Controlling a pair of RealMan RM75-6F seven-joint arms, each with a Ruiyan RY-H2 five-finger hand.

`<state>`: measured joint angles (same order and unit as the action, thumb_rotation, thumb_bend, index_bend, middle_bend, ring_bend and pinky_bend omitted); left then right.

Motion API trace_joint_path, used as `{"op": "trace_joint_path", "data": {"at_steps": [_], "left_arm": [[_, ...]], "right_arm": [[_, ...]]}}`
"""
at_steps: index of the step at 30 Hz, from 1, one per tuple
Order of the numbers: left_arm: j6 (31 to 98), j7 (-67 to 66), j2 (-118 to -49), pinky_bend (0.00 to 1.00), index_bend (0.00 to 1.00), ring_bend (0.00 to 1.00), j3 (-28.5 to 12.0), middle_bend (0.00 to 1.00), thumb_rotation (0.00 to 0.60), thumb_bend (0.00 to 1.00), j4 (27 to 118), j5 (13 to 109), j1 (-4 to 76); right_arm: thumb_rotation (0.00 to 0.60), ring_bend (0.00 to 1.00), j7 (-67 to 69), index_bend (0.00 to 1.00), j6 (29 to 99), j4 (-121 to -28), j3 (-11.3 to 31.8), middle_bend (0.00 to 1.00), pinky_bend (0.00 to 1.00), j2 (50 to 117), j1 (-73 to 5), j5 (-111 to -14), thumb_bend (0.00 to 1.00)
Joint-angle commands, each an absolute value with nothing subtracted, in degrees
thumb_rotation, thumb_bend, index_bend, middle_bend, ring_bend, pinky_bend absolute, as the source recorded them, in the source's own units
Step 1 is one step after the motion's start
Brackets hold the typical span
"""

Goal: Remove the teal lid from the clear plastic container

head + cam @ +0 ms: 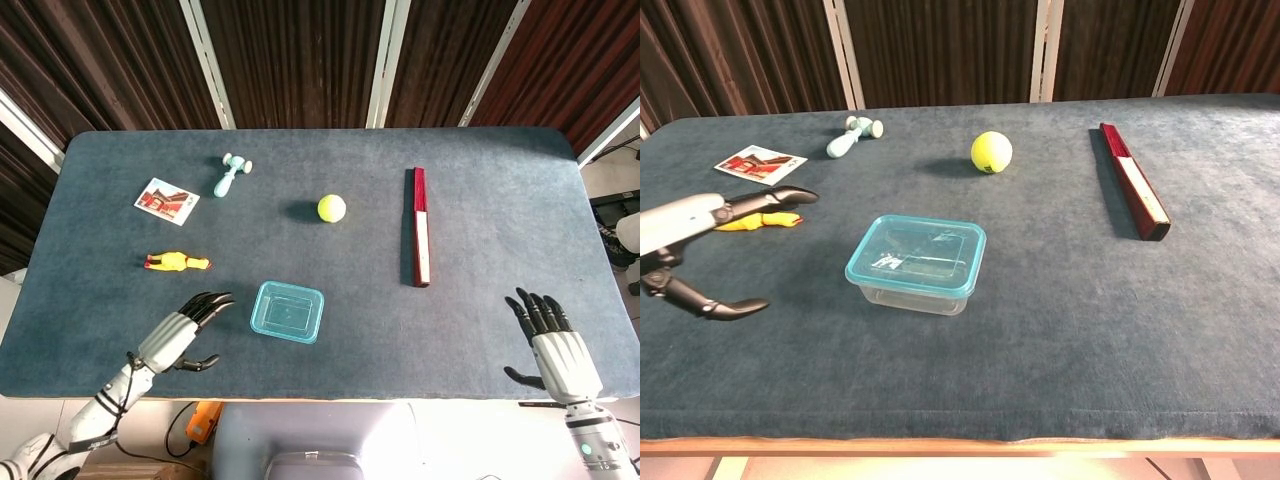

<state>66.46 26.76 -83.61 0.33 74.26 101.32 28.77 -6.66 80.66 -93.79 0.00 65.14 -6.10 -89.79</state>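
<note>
A clear plastic container stands near the table's front edge, a little left of centre, with the teal lid seated on it. My left hand hovers just left of the container, fingers spread and pointing toward it, thumb apart below, holding nothing. My right hand hovers at the front right corner of the table, fingers spread, empty; the chest view does not show it.
A yellow rubber chicken lies behind my left hand. Further back are a picture card, a small teal mallet, a tennis ball and a long red box on the right.
</note>
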Motion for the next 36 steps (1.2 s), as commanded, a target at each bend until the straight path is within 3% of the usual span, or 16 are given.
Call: {"op": "trace_joint_path", "data": {"at_steps": [1,36], "left_arm": [[63.3,26.9,-87.1,0.0,0.0,0.0,-1.3,0.0,0.6,0.27,71.9,98.3,31.6],[54.3,26.8,-96.9,0.0,0.0,0.0,-3.2,0.0,0.6,0.27,63.4,90.6,42.0]], "right_arm": [[0.6,0.0,-6.0,0.0,80.3,-94.0,-0.3,0.0,0.0,64.6,-6.3,-90.1,0.13],[0.6,0.0,-2.1,0.0,80.4,-95.0,-0.6,0.0,0.0,62.6,-6.0,-89.7,0.13]]}}
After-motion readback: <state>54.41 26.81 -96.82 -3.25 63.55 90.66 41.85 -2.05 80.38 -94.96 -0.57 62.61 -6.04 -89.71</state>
